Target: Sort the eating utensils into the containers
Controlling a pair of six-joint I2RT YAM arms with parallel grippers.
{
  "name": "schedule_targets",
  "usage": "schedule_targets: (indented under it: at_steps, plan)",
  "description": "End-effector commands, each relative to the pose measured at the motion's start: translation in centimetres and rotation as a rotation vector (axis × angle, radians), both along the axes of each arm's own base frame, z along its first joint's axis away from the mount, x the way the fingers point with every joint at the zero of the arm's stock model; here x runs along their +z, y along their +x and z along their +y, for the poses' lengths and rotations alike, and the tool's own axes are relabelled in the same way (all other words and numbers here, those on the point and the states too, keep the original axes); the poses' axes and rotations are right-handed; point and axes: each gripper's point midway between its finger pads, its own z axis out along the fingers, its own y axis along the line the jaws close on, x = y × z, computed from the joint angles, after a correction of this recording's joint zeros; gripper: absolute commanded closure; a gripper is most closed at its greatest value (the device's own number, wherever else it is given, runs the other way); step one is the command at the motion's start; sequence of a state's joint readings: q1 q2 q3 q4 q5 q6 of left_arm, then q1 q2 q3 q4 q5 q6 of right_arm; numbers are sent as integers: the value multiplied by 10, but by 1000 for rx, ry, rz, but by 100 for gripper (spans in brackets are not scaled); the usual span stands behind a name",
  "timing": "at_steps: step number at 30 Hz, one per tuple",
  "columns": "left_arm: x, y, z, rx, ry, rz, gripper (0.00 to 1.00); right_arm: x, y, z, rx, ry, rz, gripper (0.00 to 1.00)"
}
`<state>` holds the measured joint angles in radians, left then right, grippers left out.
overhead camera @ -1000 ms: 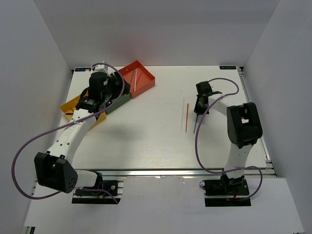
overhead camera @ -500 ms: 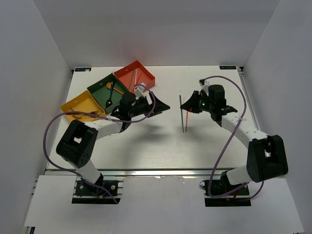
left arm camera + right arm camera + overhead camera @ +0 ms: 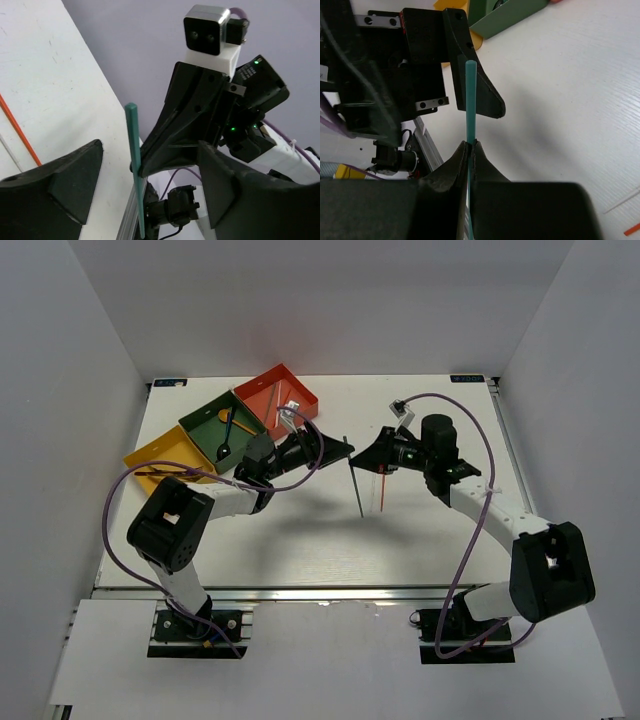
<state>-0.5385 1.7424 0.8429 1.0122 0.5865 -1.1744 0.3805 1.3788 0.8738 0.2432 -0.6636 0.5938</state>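
Note:
My right gripper is shut on a teal chopstick and holds it tilted above the table's middle. My left gripper is open, and the teal chopstick stands between its two fingers without visible contact. One left finger shows just behind the stick. A red chopstick and a thin silver one lie on the table under the grippers. The yellow, dark green and red-orange boxes stand at the back left.
The green box holds a black spoon and a gold piece. The red-orange box holds thin chopsticks. A dark utensil lies in the yellow box. White walls close in the table on three sides.
Both grippers have come closer together over the table's middle. The right one has carried the teal chopstick left and tilted it; the left one now has its open fingers around it.

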Motion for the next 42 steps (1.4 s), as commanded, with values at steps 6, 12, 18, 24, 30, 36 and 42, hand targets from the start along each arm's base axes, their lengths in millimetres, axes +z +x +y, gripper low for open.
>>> schedule_targets:
  at_steps: [6, 12, 18, 24, 30, 36, 42]
  plan:
    - [-1, 9, -2, 21, 54, -42, 77, 21, -8, 22, 79, 41, -47, 100]
    - [-20, 22, 3, 80, 224, -26, 100, 14, -1, 22, 48, 26, -33, 99]
    - [-49, 113, 98, 514, 933, -16, 100, -13, 35, -35, -307, -168, 43, 23]
    - [5, 236, 173, 766, 1125, -161, 100, -30, 40, -80, -430, -322, 58, 15]
    - [28, 316, 178, 841, 1187, -364, 100, -36, 31, -94, -431, -384, 28, 14]
    - [-6, 337, 176, 804, 1224, -472, 98, -41, 24, -95, -409, -394, 10, 13]
    - [-29, 335, 177, 769, 1240, -463, 39, -59, 40, -110, -483, -493, 34, 11]
